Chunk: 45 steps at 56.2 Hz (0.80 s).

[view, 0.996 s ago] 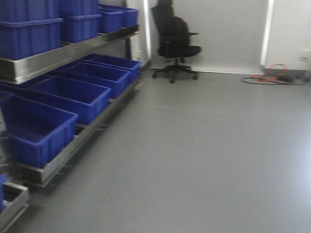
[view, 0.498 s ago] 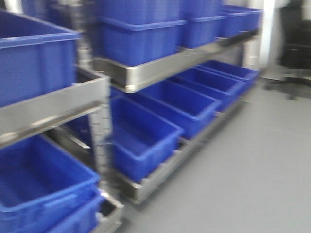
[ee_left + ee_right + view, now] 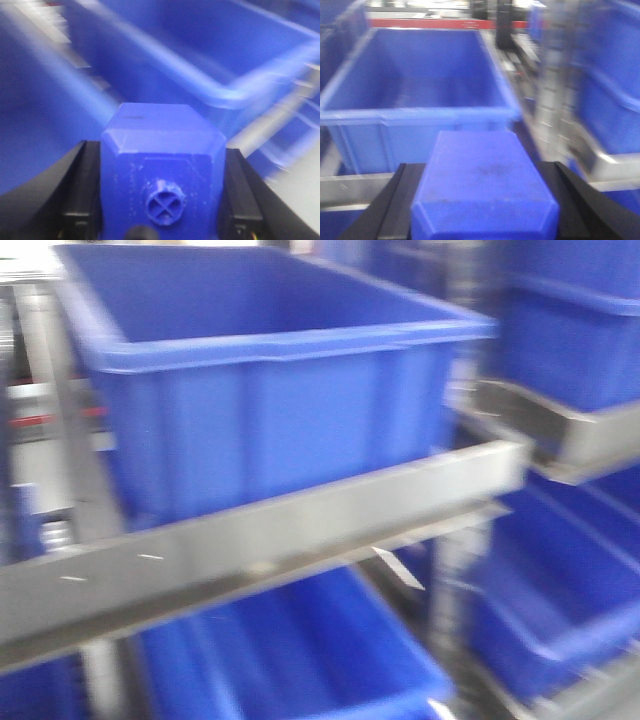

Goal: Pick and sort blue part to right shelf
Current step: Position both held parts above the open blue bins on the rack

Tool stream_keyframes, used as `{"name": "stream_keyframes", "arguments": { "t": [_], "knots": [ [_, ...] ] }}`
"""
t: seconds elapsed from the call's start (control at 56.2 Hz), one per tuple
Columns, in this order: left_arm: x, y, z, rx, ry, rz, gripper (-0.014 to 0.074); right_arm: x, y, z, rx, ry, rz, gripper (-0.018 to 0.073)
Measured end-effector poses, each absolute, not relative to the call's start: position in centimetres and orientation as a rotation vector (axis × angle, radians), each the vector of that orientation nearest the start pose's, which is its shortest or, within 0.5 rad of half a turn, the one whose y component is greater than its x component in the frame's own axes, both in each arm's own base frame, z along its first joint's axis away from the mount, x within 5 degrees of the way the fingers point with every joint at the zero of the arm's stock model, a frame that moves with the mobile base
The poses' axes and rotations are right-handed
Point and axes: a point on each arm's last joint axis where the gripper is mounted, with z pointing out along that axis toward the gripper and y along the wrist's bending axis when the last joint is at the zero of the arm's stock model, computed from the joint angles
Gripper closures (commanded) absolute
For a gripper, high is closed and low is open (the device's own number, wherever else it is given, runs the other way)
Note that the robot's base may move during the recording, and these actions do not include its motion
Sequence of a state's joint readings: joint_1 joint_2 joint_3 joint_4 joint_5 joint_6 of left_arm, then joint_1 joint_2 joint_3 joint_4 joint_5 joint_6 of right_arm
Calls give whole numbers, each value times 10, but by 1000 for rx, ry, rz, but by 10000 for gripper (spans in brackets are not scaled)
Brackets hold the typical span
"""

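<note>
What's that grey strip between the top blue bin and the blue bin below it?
A steel shelf rail runs slantwise between the upper bin and the lower bin. The front-facing view shows it, though blurred.

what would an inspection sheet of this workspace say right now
surface: steel shelf carrying a large blue bin; no contents seen in it
job's things: blue part clamped knob end toward the left wrist camera; second blue block clamped on the right
clutter: nothing seen
grippers: left gripper shut on the blue part; right gripper shut on the second blue block
cables: nothing seen
surroundings: more blue bins on neighbouring tiers, red strip behind; views are blurred
</note>
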<state>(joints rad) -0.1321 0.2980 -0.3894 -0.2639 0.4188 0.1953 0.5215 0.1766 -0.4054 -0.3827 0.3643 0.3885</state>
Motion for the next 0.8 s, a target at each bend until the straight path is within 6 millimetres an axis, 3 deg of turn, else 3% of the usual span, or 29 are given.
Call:
{"name": "stream_keyframes", "arguments": {
  "t": [0.8],
  "knots": [
    [70,-19,289,153,1796,-223,354,50,15,307,-289,1578,322,365]
  ]
}}
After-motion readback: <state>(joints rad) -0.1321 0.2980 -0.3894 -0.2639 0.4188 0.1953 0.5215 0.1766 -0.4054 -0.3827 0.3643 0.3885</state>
